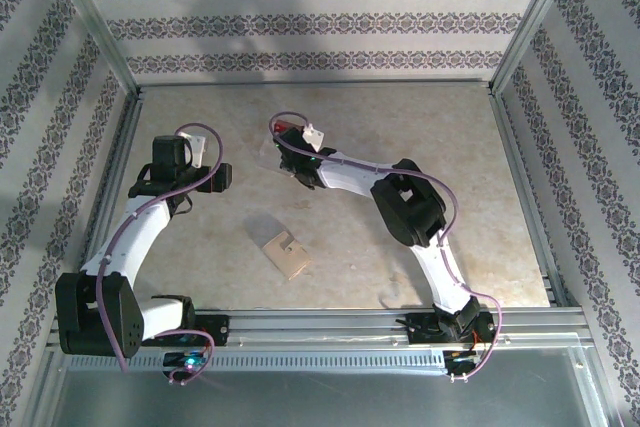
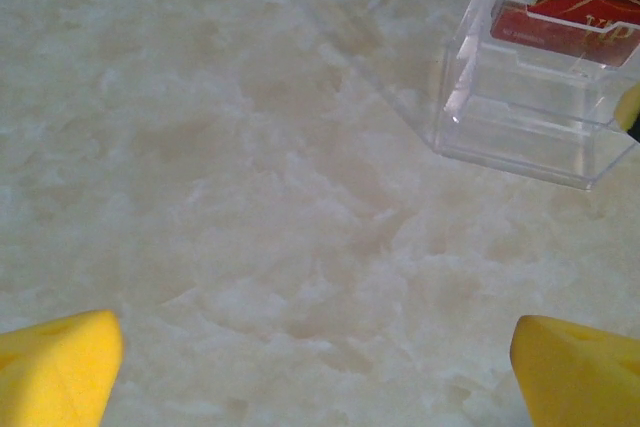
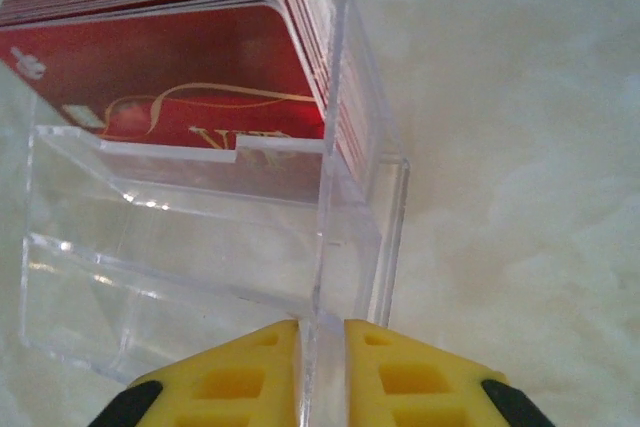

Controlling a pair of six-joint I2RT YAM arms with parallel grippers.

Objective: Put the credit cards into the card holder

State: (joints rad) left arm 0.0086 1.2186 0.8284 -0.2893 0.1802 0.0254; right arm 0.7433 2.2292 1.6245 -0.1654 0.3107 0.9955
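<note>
A stack of red credit cards (image 3: 170,77) stands upright in a clear plastic box (image 3: 200,247); the cards (image 2: 570,2) and box (image 2: 520,117) also appear at the upper right of the left wrist view. My right gripper (image 3: 322,332) is closing on the box's right side wall, yellow pads on either side of the wall. From above, that gripper (image 1: 297,162) is at the box (image 1: 272,152) in the back middle of the table. The tan card holder (image 1: 286,253) lies open nearer the front. My left gripper (image 2: 315,367) hangs open over bare table, left of the box.
The pale marbled table (image 1: 480,207) is fenced by metal rails and patterned walls. A clear sleeve (image 1: 262,225) sticks out from the card holder's far end. The left arm's wrist (image 1: 175,162) sits at the table's left side.
</note>
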